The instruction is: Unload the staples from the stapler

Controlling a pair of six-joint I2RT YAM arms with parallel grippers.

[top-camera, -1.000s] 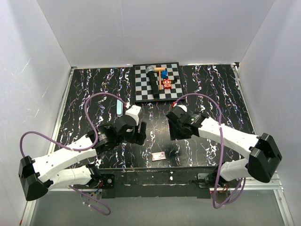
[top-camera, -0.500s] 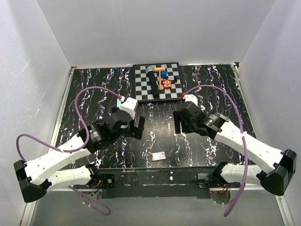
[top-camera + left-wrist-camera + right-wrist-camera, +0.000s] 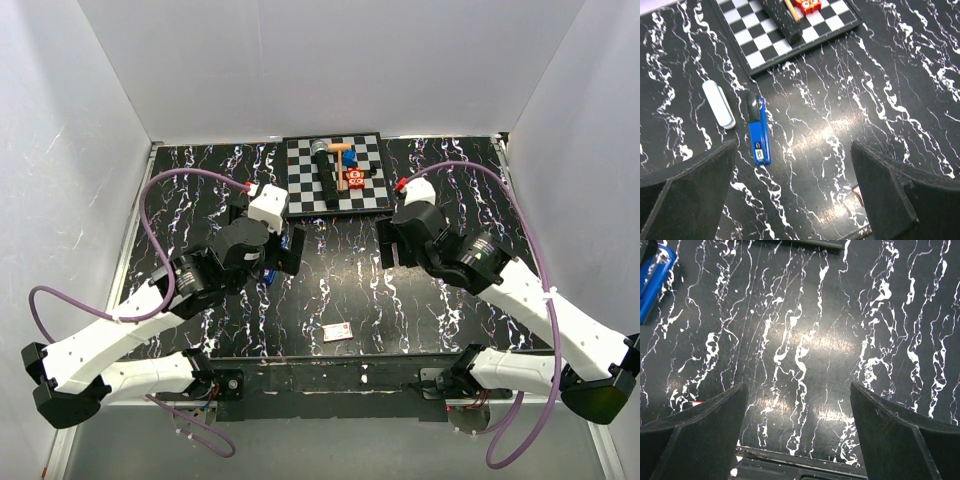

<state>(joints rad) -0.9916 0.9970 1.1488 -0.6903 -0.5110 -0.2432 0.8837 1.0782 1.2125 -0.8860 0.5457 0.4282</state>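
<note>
The stapler (image 3: 758, 131) is slim, glossy dark blue with a black end. It lies flat on the black marbled table, in front of the checkerboard. In the top view only a blue bit of the stapler (image 3: 268, 272) shows under my left gripper (image 3: 285, 252). My left gripper (image 3: 794, 150) is open and empty above the table, with the stapler just inside its left finger. My right gripper (image 3: 390, 243) is open and empty to the right, well apart from the stapler. In the right wrist view the stapler (image 3: 655, 277) lies at the top left, far from my right gripper (image 3: 799, 390).
A pale-blue oblong piece (image 3: 718, 104) lies just left of the stapler. A checkerboard (image 3: 300, 195) at the back holds a hammer, a black bar and small red toys. A small red-and-white box (image 3: 338, 331) lies near the table's front edge.
Both arms have reached farther back. My left gripper moved back and now only partly covers the stapler in the top view. My right gripper moved back and to the right. Both stay open.
</note>
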